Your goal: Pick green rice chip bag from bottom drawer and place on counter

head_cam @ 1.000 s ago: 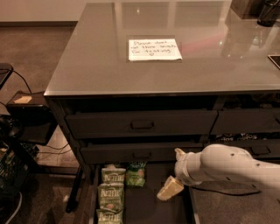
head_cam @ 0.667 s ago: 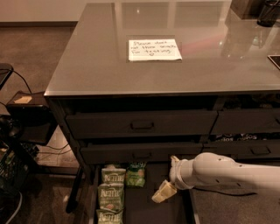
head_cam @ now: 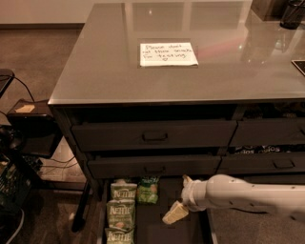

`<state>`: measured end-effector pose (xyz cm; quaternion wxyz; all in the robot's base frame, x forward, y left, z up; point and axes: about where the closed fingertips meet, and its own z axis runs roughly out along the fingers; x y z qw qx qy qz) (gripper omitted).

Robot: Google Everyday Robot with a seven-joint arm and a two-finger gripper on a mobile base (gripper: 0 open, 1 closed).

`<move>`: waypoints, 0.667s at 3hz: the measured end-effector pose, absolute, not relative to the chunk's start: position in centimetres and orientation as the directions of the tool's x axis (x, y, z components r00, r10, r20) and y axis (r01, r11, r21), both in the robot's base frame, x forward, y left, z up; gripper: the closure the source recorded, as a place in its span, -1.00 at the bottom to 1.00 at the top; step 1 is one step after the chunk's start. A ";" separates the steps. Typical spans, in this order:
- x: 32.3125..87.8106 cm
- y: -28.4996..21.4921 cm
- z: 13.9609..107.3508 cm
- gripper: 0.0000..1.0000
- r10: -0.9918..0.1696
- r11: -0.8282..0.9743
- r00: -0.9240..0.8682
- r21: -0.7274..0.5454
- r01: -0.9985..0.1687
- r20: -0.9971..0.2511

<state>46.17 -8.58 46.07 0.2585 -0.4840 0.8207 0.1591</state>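
The bottom drawer (head_cam: 152, 226) is pulled out at the foot of the dark cabinet. The green rice chip bag (head_cam: 148, 190) lies at the back of its floor, beside a column of pale green "Kettle" bags (head_cam: 120, 213) on its left. My gripper (head_cam: 178, 202) reaches in from the right on a white arm (head_cam: 243, 194) and hangs over the drawer, just right of the green bag and apart from it. One cream finger (head_cam: 175, 213) points down and left, another (head_cam: 186, 179) points up. The jaws stand spread with nothing between them. The grey counter (head_cam: 105, 71) tops the cabinet.
A white handwritten note (head_cam: 167, 54) lies on the counter. Upper drawers with recessed handles (head_cam: 155, 136) are closed above the open one. A dark cart with cables (head_cam: 24, 128) stands to the left on the floor. A dark object (head_cam: 290, 14) sits at the counter's far right.
My arm has moved left over the open drawer, bringing the gripper closer to the green bag. The bags have not moved.
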 end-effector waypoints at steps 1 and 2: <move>48.5 -6.9 40.6 -1.00 -0.677 0.490 -0.378 -0.003 -0.871 -0.631; 50.6 -3.8 35.3 -1.00 -0.625 0.486 -0.369 0.027 -0.873 -0.688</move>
